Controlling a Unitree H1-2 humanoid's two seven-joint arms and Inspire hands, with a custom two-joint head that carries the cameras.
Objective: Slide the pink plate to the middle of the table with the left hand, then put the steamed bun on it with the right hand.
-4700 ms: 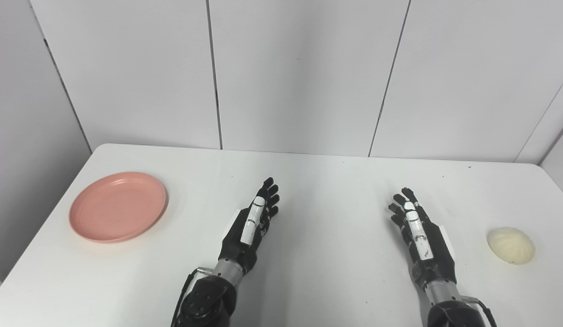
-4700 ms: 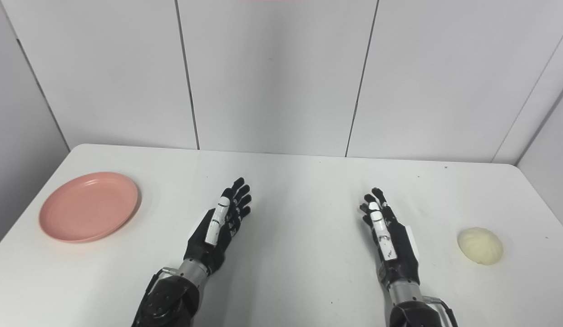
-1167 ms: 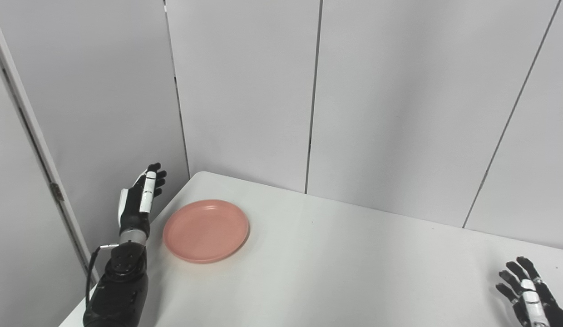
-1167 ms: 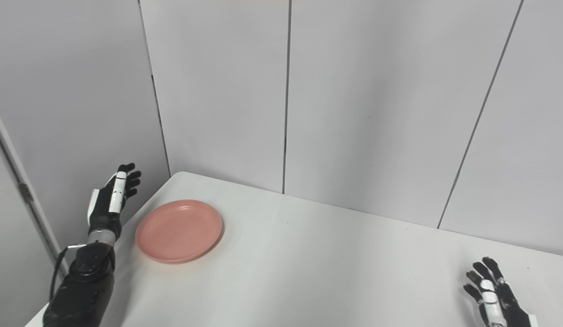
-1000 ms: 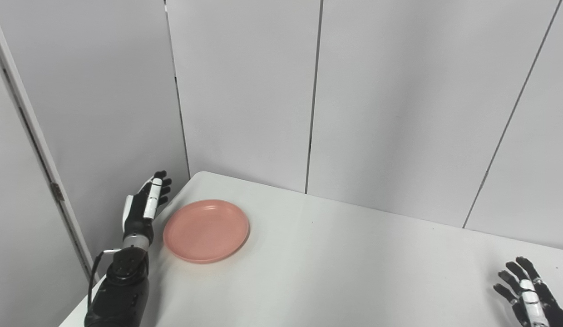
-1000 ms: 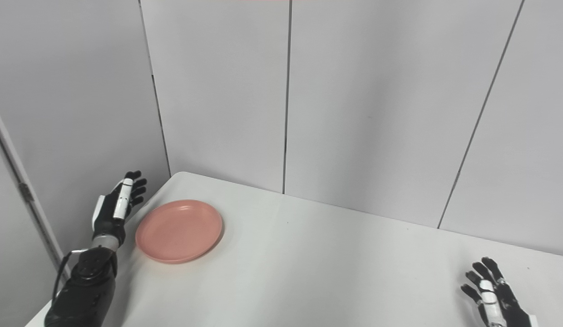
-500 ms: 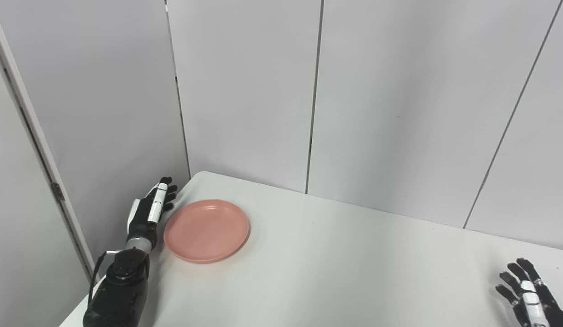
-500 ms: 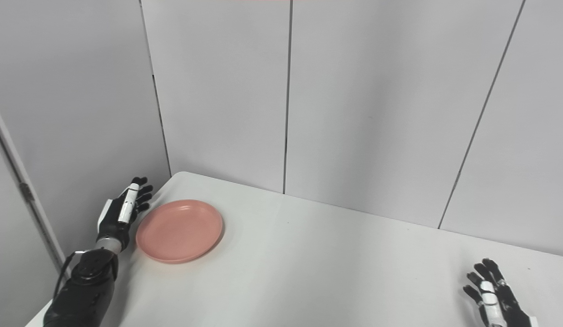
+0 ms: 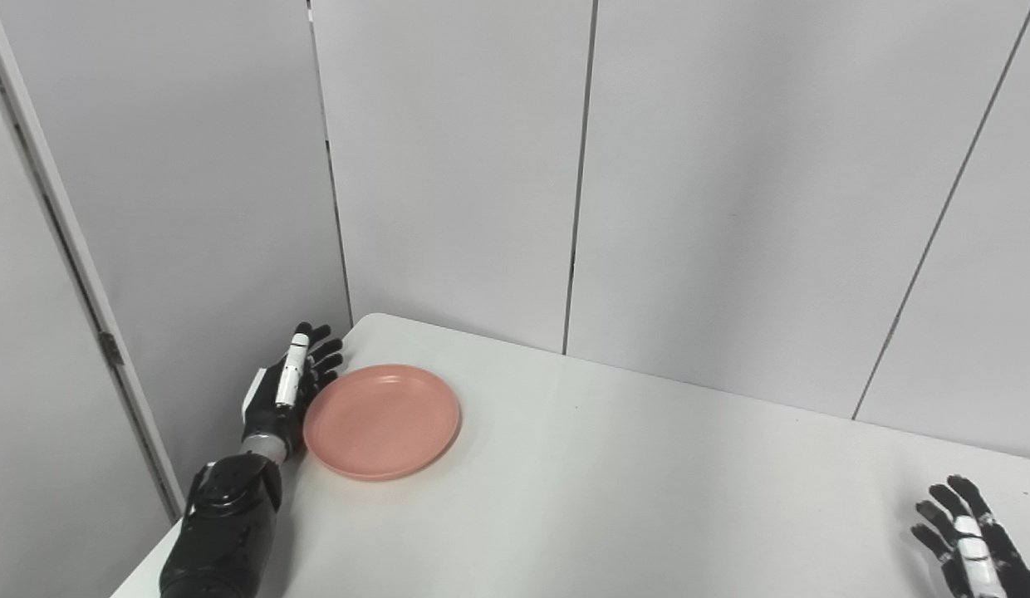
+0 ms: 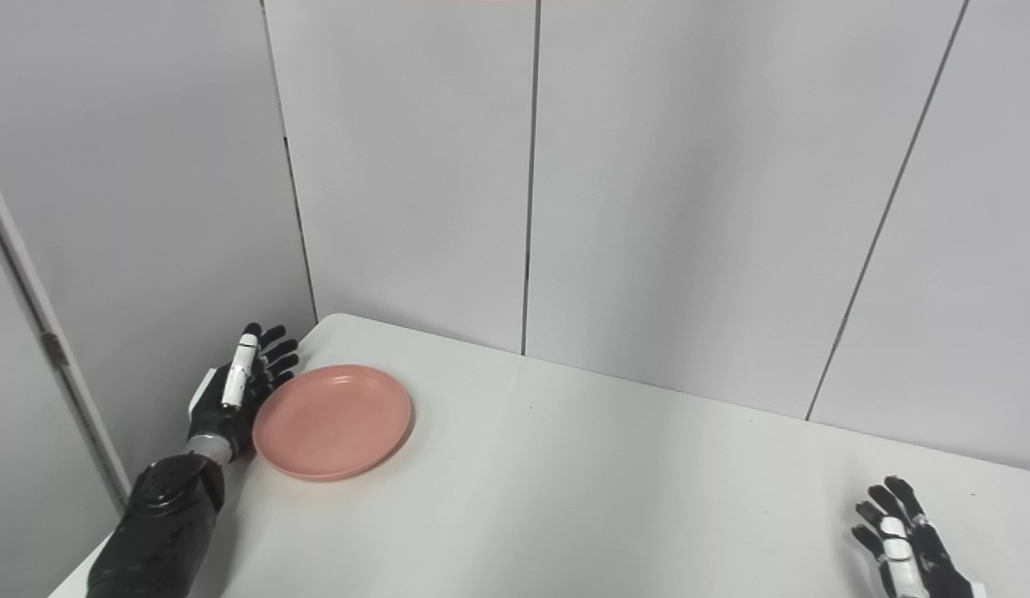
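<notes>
Right of the middle of the white table (image 9: 648, 498), the right hand (image 9: 972, 544) rests low with its fingers spread apart and it holds nothing. Further away, on the left side, the left hand (image 9: 286, 386) stands on its edge with fingers extended and apart, pressed against the left rim of the pink plate (image 9: 382, 421), which lies flat near the far left corner of the table. The steamed bun is outside both views, and behind the table stand grey wall panels (image 9: 698, 183).
</notes>
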